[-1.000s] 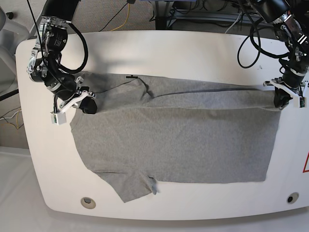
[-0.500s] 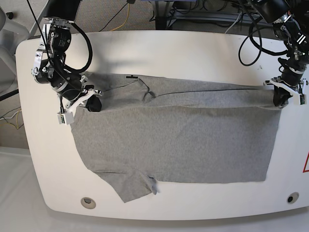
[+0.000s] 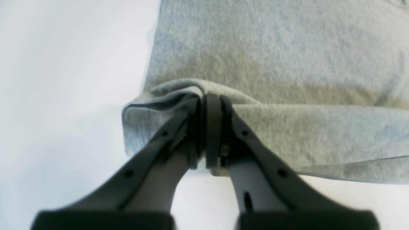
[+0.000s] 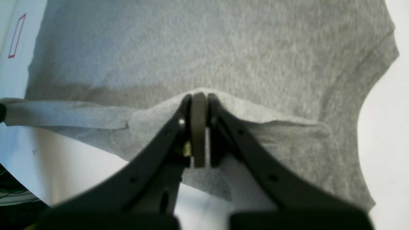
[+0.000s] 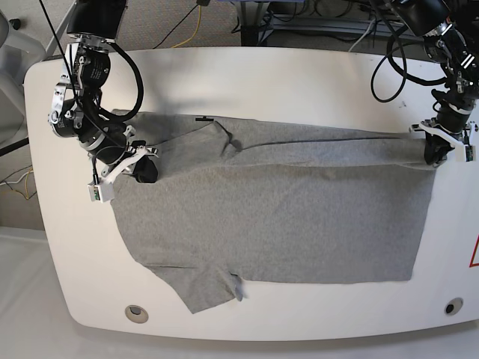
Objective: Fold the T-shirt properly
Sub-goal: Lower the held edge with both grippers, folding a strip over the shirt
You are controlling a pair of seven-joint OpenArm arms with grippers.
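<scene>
The grey T-shirt point(image 5: 277, 217) lies spread across the white table point(image 5: 262, 82), with one sleeve point(image 5: 202, 288) pointing to the front edge and a small dark neck label point(image 5: 203, 118) at the back. Its far edge is lifted into a long fold between the two grippers. At the shirt's right corner in the base view, my left gripper point(image 5: 434, 157) is shut on the T-shirt; up close the gripper point(image 3: 204, 99) pinches a bunched hem of the T-shirt point(image 3: 287, 48). My right gripper point(image 5: 146, 172) is shut on the cloth at the left. Its wrist view shows the gripper point(image 4: 199, 95) nipping a ridge of the T-shirt point(image 4: 207, 41).
Two round holes point(image 5: 136, 313) point(image 5: 452, 306) sit near the table's front corners. A red marking point(image 5: 474, 254) shows at the right edge. Cables and a metal frame point(image 5: 299, 22) lie on the floor behind the table.
My right gripper has moved a little toward the shirt's middle and the front, drawing the pinched cloth with it. The left gripper has stayed almost still.
</scene>
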